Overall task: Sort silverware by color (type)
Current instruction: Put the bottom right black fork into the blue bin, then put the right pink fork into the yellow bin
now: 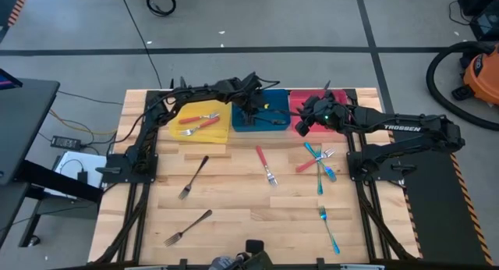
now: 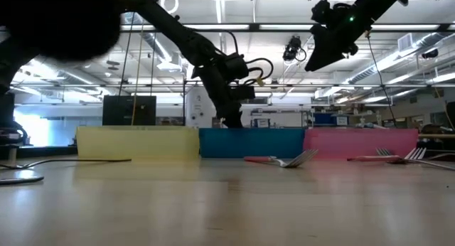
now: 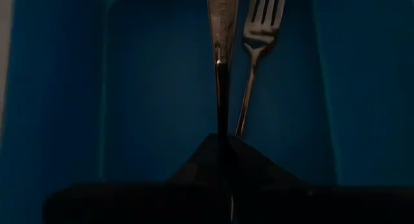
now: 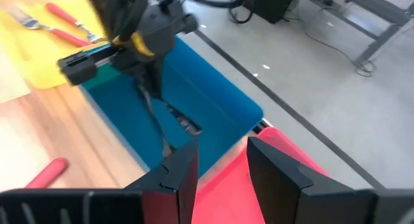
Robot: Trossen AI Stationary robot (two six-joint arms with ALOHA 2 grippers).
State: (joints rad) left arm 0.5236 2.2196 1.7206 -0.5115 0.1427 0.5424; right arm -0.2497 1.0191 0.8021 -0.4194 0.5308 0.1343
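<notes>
Grey fork (image 3: 220, 49) pinched by left end effector (image 3: 223, 143) inside blue bin (image 3: 155, 88).

Grey floor (image 1: 312, 20), bright ceiling lights (image 2: 398, 57)

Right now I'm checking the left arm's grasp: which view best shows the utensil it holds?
The left wrist view: the grey utensil runs straight out of the shut left gripper over the blue bin. The right wrist view shows it small from afar; the high view barely; the low view hides it behind the bin wall.
</notes>
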